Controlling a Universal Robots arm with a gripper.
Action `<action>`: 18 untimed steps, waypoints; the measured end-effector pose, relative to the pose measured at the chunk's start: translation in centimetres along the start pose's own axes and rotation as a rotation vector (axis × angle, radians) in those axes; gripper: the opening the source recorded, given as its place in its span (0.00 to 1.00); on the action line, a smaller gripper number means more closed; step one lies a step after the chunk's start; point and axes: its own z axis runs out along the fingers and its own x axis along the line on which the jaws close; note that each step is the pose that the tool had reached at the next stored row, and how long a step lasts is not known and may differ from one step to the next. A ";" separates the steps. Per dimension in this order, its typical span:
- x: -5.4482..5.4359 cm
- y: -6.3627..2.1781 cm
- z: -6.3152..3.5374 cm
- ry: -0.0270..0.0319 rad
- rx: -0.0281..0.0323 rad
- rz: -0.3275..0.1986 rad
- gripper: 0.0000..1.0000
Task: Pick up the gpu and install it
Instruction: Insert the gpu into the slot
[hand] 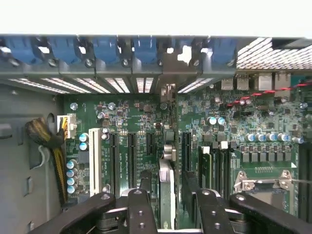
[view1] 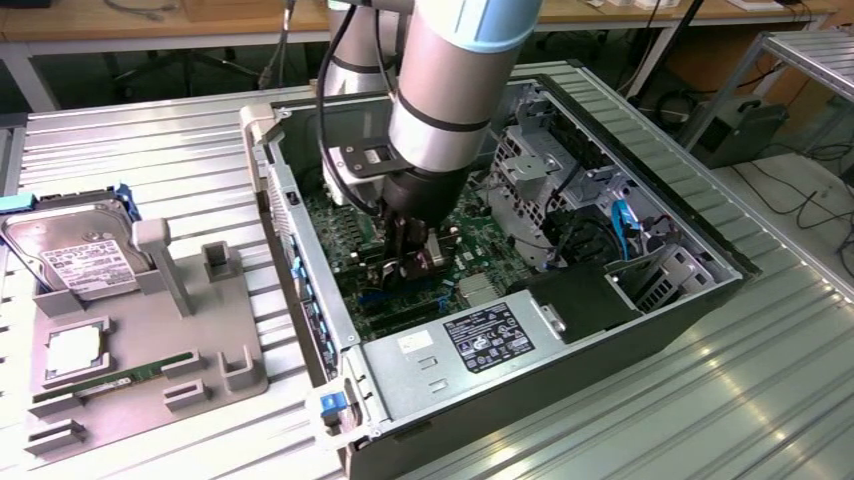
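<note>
In the wrist view the gripper [hand: 167, 187] sits closest, its two dark fingers [hand: 145, 187] spread apart on either side of the gpu [hand: 166, 192], which stands edge-on between them as a slim pale strip running up toward the rear slot brackets. A gap shows on each side of the card, so the jaws stand open around it rather than clamped on it. The card stands upright on the green motherboard [hand: 229, 117], in line with the long black expansion slots [hand: 130, 163] beside it; whether it is fully seated cannot be told. Beyond it a row of blue slot latches [hand: 105, 48] lines the back wall of the case. In the exterior view the arm [view1: 447, 90] reaches down into the open computer case [view1: 667, 320], the gripper [view1: 411, 262] low over the board near the case's middle. To the exterior view's left, well apart from the case, a grey holder tray [view1: 147, 350] carries a silver hard drive [view1: 80, 255] and a green memory stick [view1: 114, 380].
</note>
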 end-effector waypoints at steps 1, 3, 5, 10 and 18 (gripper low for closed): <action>0.0 0.02 -0.46 -0.0003 0.0001 0.000 0.40; -0.1 0.06 -1.28 -0.0004 0.0002 0.000 0.40; -0.1 0.10 -2.01 0.0000 0.0000 0.000 0.40; -0.1 0.11 -2.29 -0.0003 0.0001 0.000 0.40; -0.1 0.11 -2.30 -0.0001 0.0000 0.000 0.19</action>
